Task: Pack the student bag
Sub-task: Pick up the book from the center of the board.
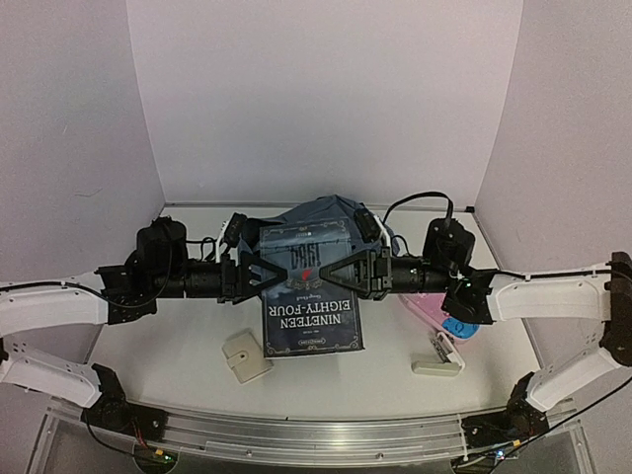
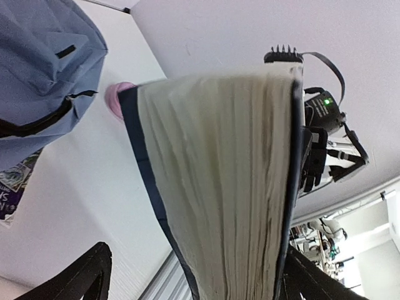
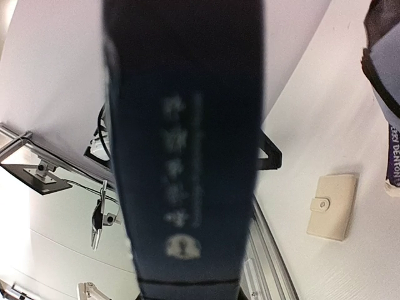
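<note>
Backpack (image 1: 318,212) is seen slumped at the far middle of the tabletop (image 1: 178,336), slate-blue w/ black zips. In top view its near part is overlapped by a raised book (image 1: 311,321). In L wrist view the bag fills the upper-L corner, and in R wrist view only a corner of it is caught at upper R. The book (dark-blue cover, title "Nineteen Eighty-Four") is held flat and clear of the tabletop between the two arms, w/ its near edge pointed toward the arm bases. L gripper (image 1: 296,270) is brought in from the L on the page-edge side, and its jaws are spread. In L wrist view one finger (image 2: 81,281) is seen apart from one cover w/ a gap showing, and the other finger (image 2: 312,284) is just beside the opposite cover. R gripper (image 1: 341,269) is brought in from the R on the spine side, and its jaws are clamped on the book. The spine fills R wrist view, blurred, so its lettering cannot be read. A cream snap wallet (image 1: 245,357) is laid on the tabletop near-L of the book, apart from it. A pink flat item (image 1: 423,311) is partly hidden under the R arm, w/ a small blue item (image 1: 459,327) just beside it. A small cream object (image 1: 437,367) lies nearer the bases. A printed booklet corner (image 2: 12,187) is seen by the bag's lower edge in L wrist view.
</note>
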Available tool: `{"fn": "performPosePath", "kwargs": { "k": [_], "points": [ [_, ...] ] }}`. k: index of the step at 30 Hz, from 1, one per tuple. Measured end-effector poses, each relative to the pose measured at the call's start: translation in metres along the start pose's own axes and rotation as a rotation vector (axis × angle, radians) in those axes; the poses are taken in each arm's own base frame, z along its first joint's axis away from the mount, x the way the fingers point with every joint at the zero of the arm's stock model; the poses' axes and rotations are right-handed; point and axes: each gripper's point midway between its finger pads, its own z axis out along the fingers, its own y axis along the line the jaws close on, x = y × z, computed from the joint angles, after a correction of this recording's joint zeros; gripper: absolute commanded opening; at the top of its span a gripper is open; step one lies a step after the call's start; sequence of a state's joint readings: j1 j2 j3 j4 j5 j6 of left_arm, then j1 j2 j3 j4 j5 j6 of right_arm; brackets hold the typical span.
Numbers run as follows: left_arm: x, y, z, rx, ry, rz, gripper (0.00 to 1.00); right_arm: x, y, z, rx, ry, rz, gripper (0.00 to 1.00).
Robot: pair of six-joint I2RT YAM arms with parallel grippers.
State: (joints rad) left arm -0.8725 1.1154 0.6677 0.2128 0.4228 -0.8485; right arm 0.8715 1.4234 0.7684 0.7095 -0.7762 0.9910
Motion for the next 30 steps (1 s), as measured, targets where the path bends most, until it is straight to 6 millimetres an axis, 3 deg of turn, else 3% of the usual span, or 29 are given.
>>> {"fn": "performPosePath", "kwargs": {
  "k": [5,7,16,20,22,24,25,28,30],
  "points": [
    [0.005,-0.028,0.003,0.116,0.077,0.032,0.91,-0.010,0.026,-0.004,-0.029,-0.006,-0.056,0.00],
    [0.009,-0.030,0.005,0.137,0.109,0.031,0.85,-0.009,0.027,-0.005,-0.027,-0.002,-0.061,0.00],
    [0.013,-0.042,0.009,0.197,0.149,0.039,0.21,-0.005,0.015,-0.005,0.025,0.006,-0.053,0.00],
    [0.009,-0.051,0.006,0.226,0.127,0.058,0.03,-0.007,0.011,-0.005,0.045,-0.006,-0.057,0.00],
    [0.010,-0.054,0.003,0.230,0.120,0.059,0.00,-0.008,0.012,-0.005,0.043,-0.010,-0.065,0.00],
    [0.011,-0.054,0.000,0.226,0.114,0.057,0.00,-0.007,0.013,-0.004,0.041,-0.010,-0.069,0.18],
    [0.012,-0.055,-0.001,0.223,0.112,0.055,0.00,-0.006,0.014,-0.003,0.040,-0.008,-0.070,0.36],
    [0.012,-0.052,-0.004,0.194,0.094,0.047,0.00,-0.006,0.014,-0.003,0.047,-0.017,-0.071,0.75],
    [0.007,-0.041,-0.009,0.132,0.050,0.029,0.00,-0.012,0.012,-0.005,0.061,-0.044,-0.086,0.87]
  ]
}}
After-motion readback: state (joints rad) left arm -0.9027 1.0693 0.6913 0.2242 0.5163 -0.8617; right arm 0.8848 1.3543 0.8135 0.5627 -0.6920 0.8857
